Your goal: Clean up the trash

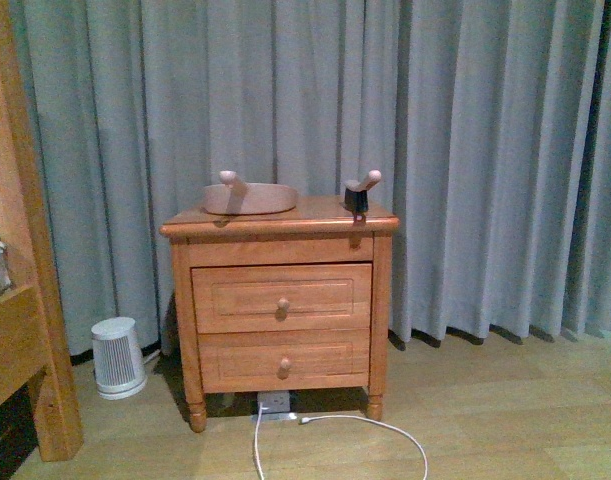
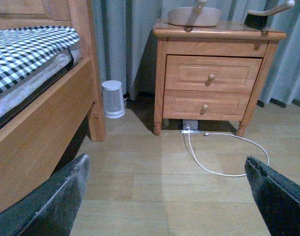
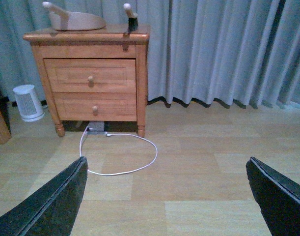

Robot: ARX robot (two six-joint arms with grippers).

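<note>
Barely started, judging from this. No sign of the trash in any view: not on the visible floor, not on top of the nightstand. So no telling its spot, its heading or its long axis. Dustpan and brush untouched up on the nightstand, brush at 3 o'clock from the dustpan, dustpan handle aimed toward 10 o'clock. Left gripper spread wide, holding nothing. Right gripper same deal, gaping and empty, well above the floor. Everything left to do: find the trash, sweep up.
</note>
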